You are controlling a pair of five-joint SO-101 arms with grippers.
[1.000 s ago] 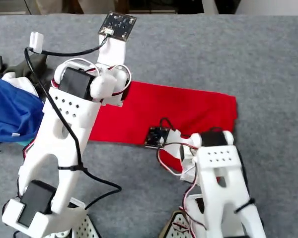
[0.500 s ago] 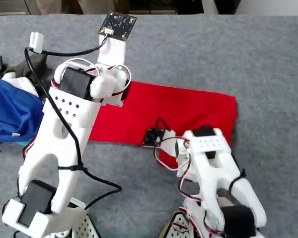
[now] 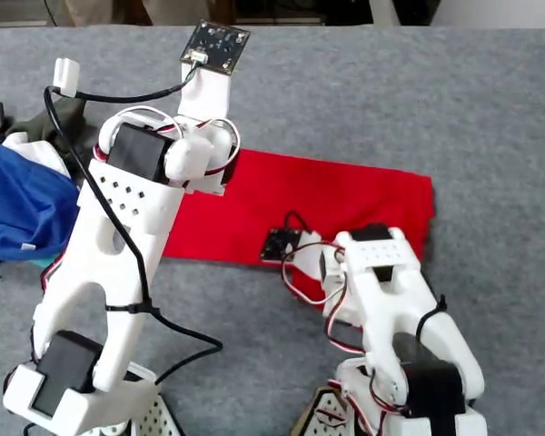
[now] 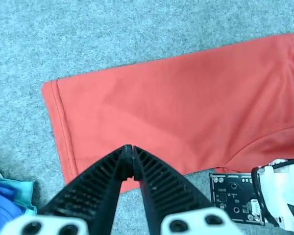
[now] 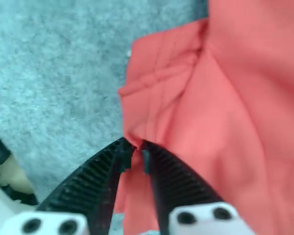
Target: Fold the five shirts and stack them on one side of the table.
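red shirt (image 3: 345, 195) lies flat mid-frame in the high view on the grey table (image 3: 490, 100), with a blue heap (image 3: 23, 209) at the left edge. left wrist view: the left gripper (image 4: 128, 152) is closed and empty over the shirt. right wrist view: the right gripper (image 5: 134, 149) pinches the shirt's bunched corner.

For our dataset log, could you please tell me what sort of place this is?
Probably a robotics lab bench: the white left arm and right arm stand at a grey felt-covered table, with a red shirt spread out and more clothes heaped beside it.
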